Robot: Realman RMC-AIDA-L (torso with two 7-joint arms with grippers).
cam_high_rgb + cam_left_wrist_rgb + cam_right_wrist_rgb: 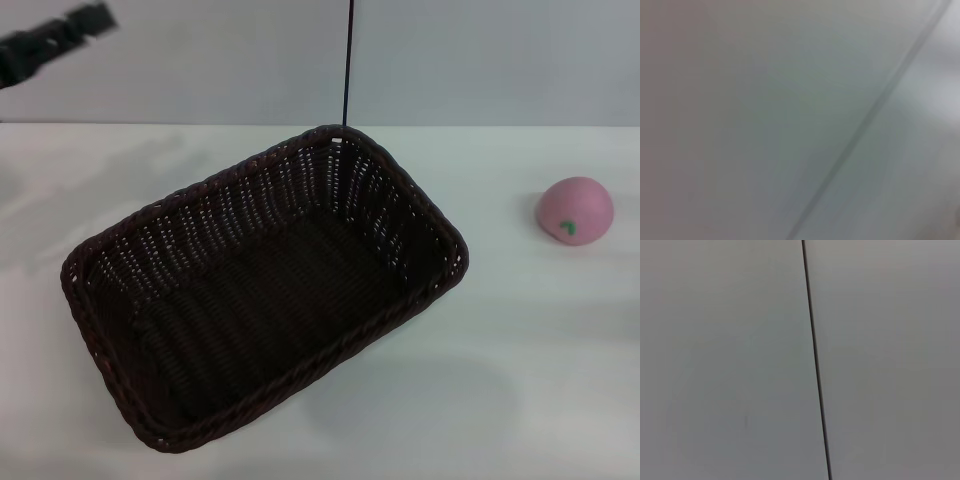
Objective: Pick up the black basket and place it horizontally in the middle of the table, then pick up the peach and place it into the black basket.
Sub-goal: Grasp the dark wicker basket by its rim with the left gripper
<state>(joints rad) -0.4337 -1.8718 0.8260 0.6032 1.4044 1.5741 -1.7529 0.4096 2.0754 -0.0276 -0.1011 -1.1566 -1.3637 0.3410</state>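
Dark woven wicker basket (265,290) lying diagonal on white worktop (520,380), long axis slanted; small pink peach (574,211) well apart, toward right arm. Left claw (55,40) blurred at far left, state not possible to tell; right claw unseen.

No text, label, brand, number or sign can be read on anything in these views (the only mark is a small green leaf shape on the peach (574,211), which is no lettering).
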